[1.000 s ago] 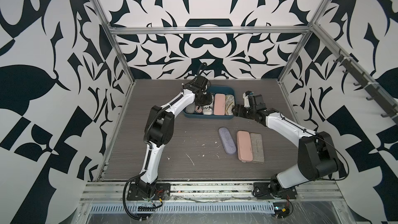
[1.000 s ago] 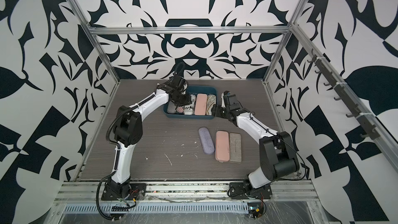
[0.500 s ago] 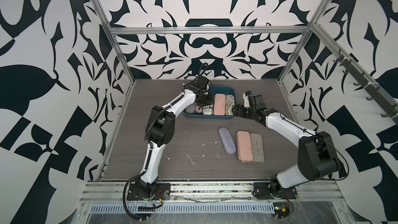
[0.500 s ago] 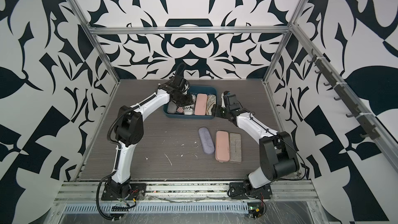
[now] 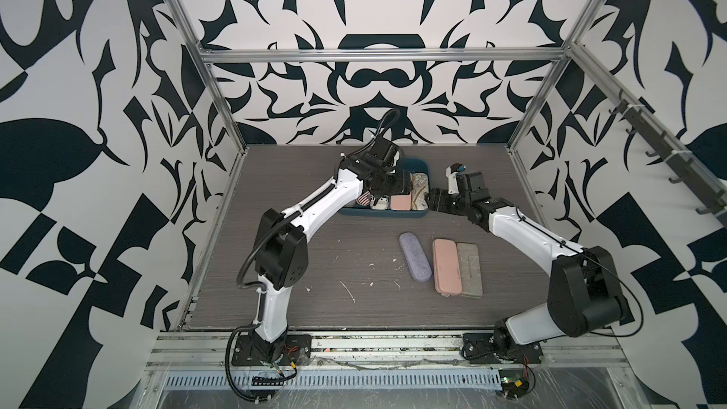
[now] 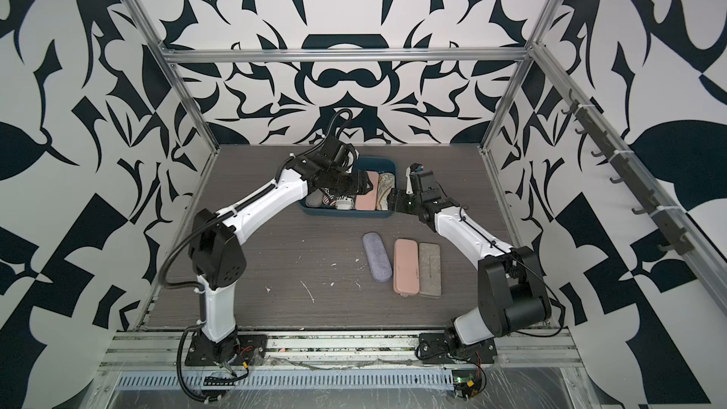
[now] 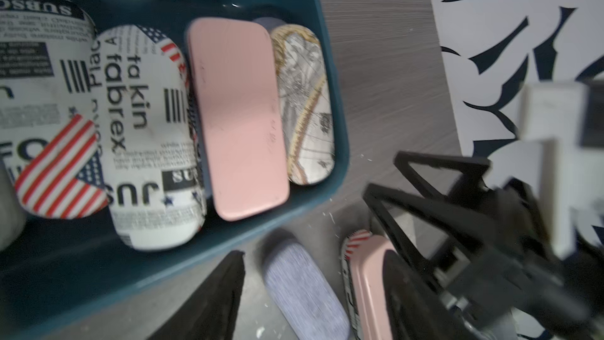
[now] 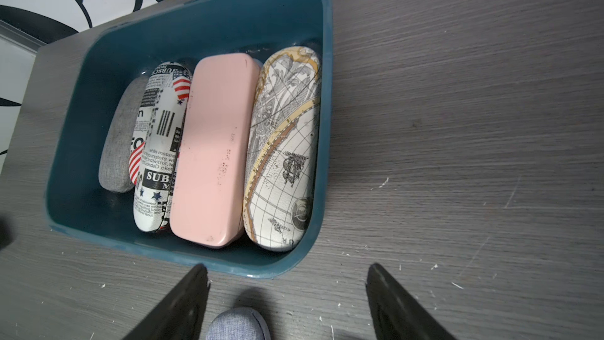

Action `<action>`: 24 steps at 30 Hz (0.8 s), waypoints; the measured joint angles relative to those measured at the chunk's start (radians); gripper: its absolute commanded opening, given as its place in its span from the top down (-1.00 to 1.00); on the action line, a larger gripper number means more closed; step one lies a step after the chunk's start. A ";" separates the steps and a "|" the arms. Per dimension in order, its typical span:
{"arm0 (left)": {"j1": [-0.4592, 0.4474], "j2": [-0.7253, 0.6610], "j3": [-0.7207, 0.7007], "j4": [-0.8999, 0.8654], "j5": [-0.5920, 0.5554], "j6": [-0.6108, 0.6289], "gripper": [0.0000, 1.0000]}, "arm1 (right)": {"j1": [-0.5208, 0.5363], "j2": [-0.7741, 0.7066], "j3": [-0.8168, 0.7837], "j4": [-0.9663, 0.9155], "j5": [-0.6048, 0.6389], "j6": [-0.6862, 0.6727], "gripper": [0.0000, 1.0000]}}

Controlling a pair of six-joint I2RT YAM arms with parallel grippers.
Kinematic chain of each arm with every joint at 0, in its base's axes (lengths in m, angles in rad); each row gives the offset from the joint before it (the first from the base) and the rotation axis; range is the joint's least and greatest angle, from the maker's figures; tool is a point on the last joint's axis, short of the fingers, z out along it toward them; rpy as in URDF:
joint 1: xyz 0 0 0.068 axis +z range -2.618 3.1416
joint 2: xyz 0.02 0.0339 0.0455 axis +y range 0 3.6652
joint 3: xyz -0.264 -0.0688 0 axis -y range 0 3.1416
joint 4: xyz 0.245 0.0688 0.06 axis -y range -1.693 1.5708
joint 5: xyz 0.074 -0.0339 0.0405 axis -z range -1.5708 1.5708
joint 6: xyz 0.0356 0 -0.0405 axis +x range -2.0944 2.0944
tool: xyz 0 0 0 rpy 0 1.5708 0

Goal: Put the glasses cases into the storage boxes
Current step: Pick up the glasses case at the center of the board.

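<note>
Teal box (image 8: pixel 202 11) holds pink case (image 8: pixel 209 148), map-print case (image 8: pixel 284 145), newspaper-print case (image 8: pixel 155 191).

I look down on a glossy plastic box (image 8: pixel 202 24) on a matt, scuffed wood-grain table (image 8: pixel 457 125). Inside I see a smooth pink case (image 8: pixel 209 158), a shiny map-print case (image 8: pixel 284 145), a slick newsprint case (image 8: pixel 160 145) and a grey woven-cloth case (image 8: pixel 117 145).

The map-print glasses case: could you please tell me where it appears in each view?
In a top view: map-print case, at the tray's end nearest the right arm.
In a top view: the case, same place.
Left wrist: between the tray's pink case and its wall.
Right wrist: the same.
Shared landmark: that pink case.
</note>
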 measured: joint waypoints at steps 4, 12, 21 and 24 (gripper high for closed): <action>-0.085 -0.130 -0.158 -0.012 -0.017 -0.072 -0.68 | -0.002 -0.005 0.000 -0.003 0.029 0.001 -0.58; -0.174 -0.125 -0.343 -0.067 -0.027 -0.204 -0.78 | -0.005 -0.137 -0.066 0.018 0.148 0.043 -0.60; -0.212 0.094 -0.133 -0.118 0.029 -0.236 -0.75 | -0.026 -0.270 -0.112 0.027 0.206 0.077 -0.60; -0.212 0.154 -0.058 -0.155 0.035 -0.255 -0.73 | -0.027 -0.294 -0.116 0.027 0.205 0.077 -0.60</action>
